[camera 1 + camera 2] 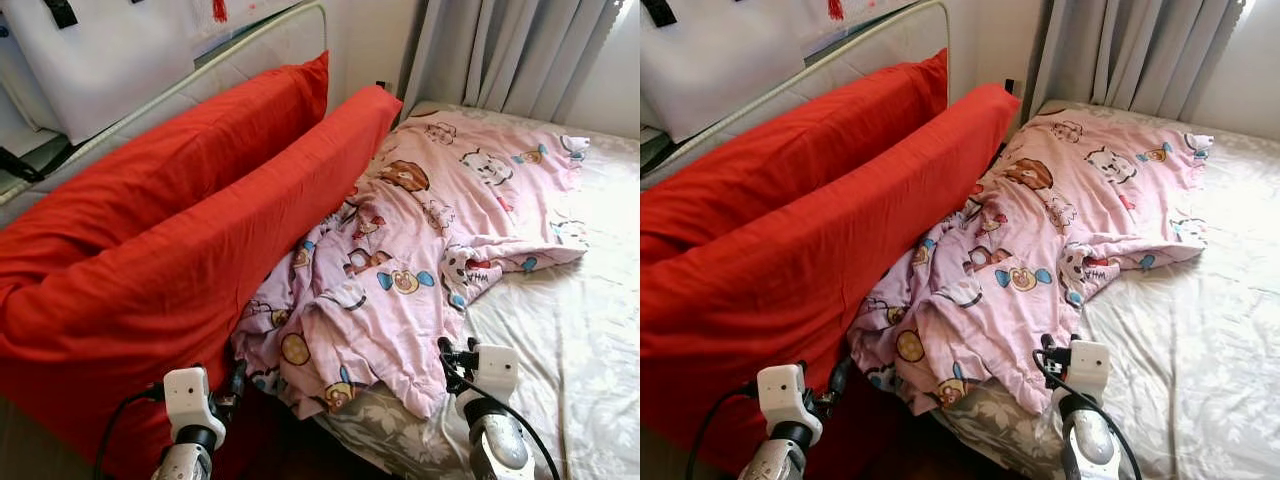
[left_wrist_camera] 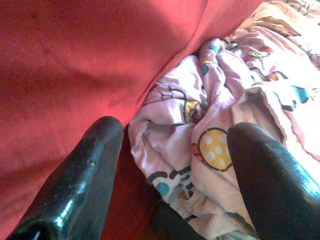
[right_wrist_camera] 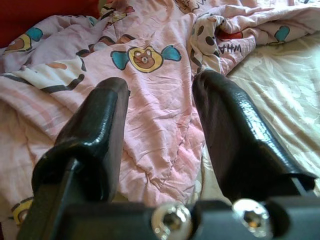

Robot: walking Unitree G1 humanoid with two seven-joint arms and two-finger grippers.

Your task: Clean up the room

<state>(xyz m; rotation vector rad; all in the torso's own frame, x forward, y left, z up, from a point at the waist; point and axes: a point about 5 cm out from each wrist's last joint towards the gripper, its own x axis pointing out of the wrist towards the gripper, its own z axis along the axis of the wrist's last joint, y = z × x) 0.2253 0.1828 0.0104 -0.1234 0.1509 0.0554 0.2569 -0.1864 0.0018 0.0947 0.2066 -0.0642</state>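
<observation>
Pink quilt point(image 1: 420, 260) lies crumpled on the bed point(image 1: 570, 340) beside red pillows point(image 1: 170, 250); left hand point(image 2: 170, 165) and right hand point(image 3: 160, 130) hover near its edge, fingers apart.

Bed point(image 1: 560, 340) with pale floral sheet, metal headboard rail point(image 1: 200, 70) along the robot's left. Grey curtains point(image 1: 510, 55) hang behind the far end, daylight falling across the sheet. White wall point(image 1: 355, 45) beside the curtains.
</observation>
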